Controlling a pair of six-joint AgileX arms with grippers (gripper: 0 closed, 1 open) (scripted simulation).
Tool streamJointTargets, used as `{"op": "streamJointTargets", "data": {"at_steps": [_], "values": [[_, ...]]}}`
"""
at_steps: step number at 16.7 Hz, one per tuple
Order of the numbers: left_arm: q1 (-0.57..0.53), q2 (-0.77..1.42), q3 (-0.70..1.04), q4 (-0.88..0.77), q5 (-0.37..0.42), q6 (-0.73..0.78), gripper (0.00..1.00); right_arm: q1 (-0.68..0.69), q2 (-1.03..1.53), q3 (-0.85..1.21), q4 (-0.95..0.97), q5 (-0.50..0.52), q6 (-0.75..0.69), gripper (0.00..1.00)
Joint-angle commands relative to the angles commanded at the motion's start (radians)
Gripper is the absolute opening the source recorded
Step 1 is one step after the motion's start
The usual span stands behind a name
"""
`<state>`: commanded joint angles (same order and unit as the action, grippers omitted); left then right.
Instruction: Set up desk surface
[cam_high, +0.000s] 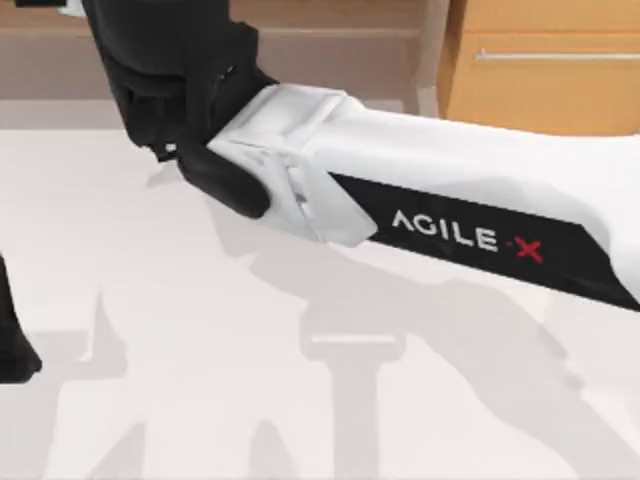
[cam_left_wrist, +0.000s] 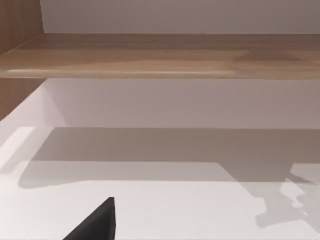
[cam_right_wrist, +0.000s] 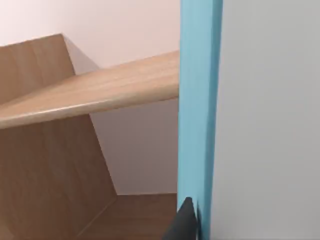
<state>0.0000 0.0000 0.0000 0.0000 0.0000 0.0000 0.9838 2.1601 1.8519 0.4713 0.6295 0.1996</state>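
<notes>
Top view: your right arm (cam_high: 470, 200), white with a black AgileX band, reaches from the right edge across the desk surface (cam_high: 200, 330) toward the upper left, where its dark wrist end sits near the back of the desk. The pale desk surface spreads over most of the view, crossed by arm shadows. A wooden shelf board (cam_high: 330, 45) runs along the back, and an orange-wood drawer cabinet (cam_high: 550, 90) with a silver bar handle (cam_high: 555, 56) stands at upper right. Your left arm (cam_high: 15, 350) appears as a dark part at the left edge.

Right wrist view: a dark fingertip (cam_right_wrist: 184, 220) lies against a tall light-blue and white panel (cam_right_wrist: 200, 100); you cannot tell whether the right gripper clasps it.

Left wrist view: one dark fingertip (cam_left_wrist: 97, 222) hangs over the desk; the left gripper's state cannot be told.
</notes>
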Motion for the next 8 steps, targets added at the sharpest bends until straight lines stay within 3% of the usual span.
{"op": "streamJointTargets", "data": {"at_steps": [3,8], "values": [[0.000,0.000,0.000,0.000,0.000,0.000,1.00,-0.115,-0.181,-0.081,0.042,-0.081,0.095,0.00],[0.000,0.000,0.000,0.000,0.000,0.000,1.00,-0.471,-0.436,-0.252,0.092,-0.211,0.264,0.00]]}}
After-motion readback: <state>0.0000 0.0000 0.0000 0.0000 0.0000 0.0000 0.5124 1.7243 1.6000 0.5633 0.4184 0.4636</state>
